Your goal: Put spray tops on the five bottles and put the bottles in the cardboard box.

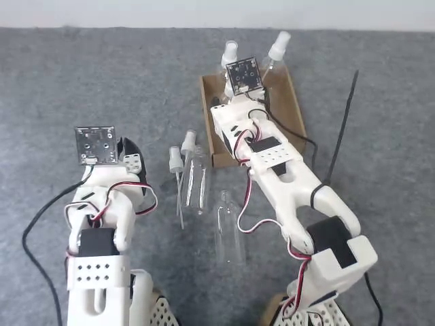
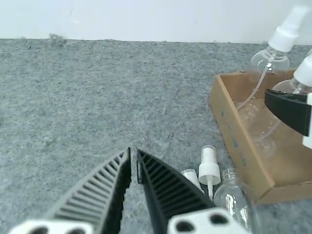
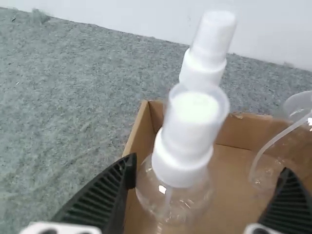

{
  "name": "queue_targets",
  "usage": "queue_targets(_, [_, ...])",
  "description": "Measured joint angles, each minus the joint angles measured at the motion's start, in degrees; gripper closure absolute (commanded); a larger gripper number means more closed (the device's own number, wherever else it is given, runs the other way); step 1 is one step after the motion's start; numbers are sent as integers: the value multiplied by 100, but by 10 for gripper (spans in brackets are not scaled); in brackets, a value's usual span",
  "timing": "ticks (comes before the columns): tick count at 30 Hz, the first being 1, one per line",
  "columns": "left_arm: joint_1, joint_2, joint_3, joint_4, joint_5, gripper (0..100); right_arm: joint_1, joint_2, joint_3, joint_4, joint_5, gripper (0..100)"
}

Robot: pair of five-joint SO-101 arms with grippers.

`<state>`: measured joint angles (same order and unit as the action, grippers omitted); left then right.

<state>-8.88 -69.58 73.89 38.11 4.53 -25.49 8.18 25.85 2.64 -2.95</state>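
Right gripper [image 3: 209, 165] spread wide around a standing bottle [image 3: 185, 136] in the cardboard box [image 1: 291, 102], just right of centre!
Left gripper [image 2: 134, 156] is pinched closed, empty, over the carpet [image 1: 102, 81]. Between the arms lie an uncapped bottle [image 1: 194, 180], two loose spray tops [image 1: 176, 161], and, nearer, another uncapped bottle [image 1: 230, 234].

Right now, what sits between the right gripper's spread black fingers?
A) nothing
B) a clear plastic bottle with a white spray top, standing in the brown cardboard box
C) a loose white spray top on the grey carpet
B: the right gripper straddles the capped clear bottle inside the cardboard box.
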Motion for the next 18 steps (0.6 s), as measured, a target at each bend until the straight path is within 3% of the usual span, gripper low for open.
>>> queue_targets(13, [0, 0, 0, 0, 0, 988, 0, -1319, -765, 1345, 0, 625])
queue_targets(18, [-9, 0, 0, 0, 0, 988, 0, -2426, -765, 2629, 0, 625])
